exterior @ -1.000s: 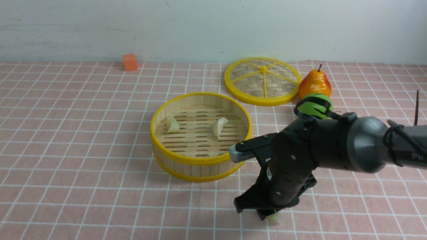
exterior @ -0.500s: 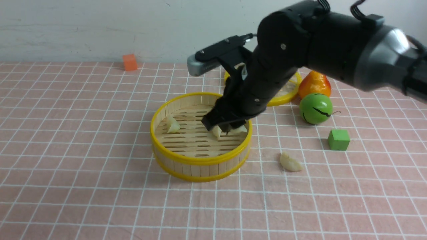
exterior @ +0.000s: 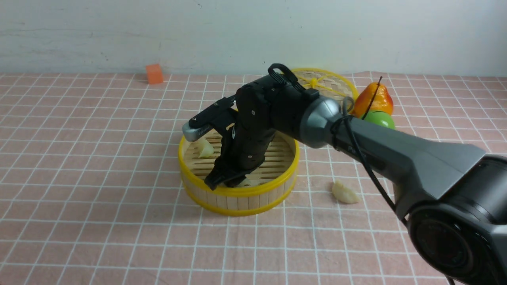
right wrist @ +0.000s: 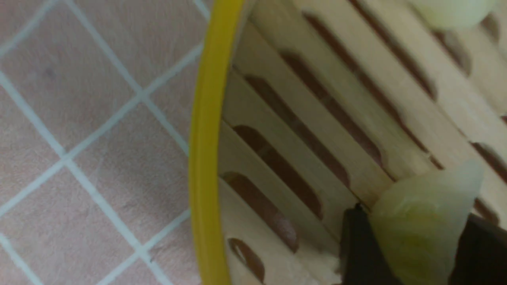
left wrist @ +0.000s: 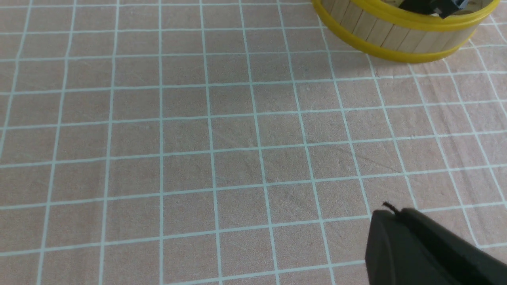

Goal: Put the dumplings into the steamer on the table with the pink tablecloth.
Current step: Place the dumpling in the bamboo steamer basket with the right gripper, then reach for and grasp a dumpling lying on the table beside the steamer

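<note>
Holding a dumpling (right wrist: 420, 221) inside the steamer (exterior: 237, 192).
It's clamped in right hand (exterior: 227, 182) near front rim; second dumpling (exterior: 205, 148) inside, third dumpling (exterior: 345, 193) on worktop (exterior: 119, 198) right of steamer. State of left hand (left wrist: 420, 249): closed, empty.

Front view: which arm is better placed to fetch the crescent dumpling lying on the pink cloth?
Right, probably: the loose dumpling lies on the robot's right, near the round bamboo steamer where the right claw holds a second dumpling; the left claw hangs elsewhere.
</note>
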Controlling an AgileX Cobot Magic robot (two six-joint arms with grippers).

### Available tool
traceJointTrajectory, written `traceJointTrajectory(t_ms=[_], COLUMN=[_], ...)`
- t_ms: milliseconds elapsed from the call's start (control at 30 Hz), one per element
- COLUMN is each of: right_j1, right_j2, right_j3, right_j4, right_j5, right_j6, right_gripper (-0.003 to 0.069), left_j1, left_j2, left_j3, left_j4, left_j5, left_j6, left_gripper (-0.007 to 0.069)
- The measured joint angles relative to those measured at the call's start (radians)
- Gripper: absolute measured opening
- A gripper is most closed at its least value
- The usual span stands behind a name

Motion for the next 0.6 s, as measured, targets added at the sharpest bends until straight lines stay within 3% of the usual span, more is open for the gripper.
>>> traceJointTrajectory(t_ms=[133,267,400,600], right_j1=[0.000,0.000,0.000,0.000], right_j2=[0.003,-0.016,-0.086,-0.274], right_j3=[-0.014,-0.090,-0.229,-0.248], right_j4=[0.001,0.000,-0.042,-0.102], right_j5=[0.003,0.111,0.260,0.301], right_j6=[0.000,0.007,0.031,0.038], right_gripper=[0.0409,0.0493,0.0521,0.0525], left_j1=[0.000,0.000,0.000,0.000], left_j2=[0.000,0.000,0.000,0.000], left_j3=[0.001,0.001,0.001,0.001], left_j4=[0.002,0.003,0.003,0.003], left_j5=[0.000,0.000,-0.004,-0.039], left_j6=[0.000,0.000,0.000,0.000], left_gripper=[-0.0011,-0.0006,-0.0004,-0.0003])
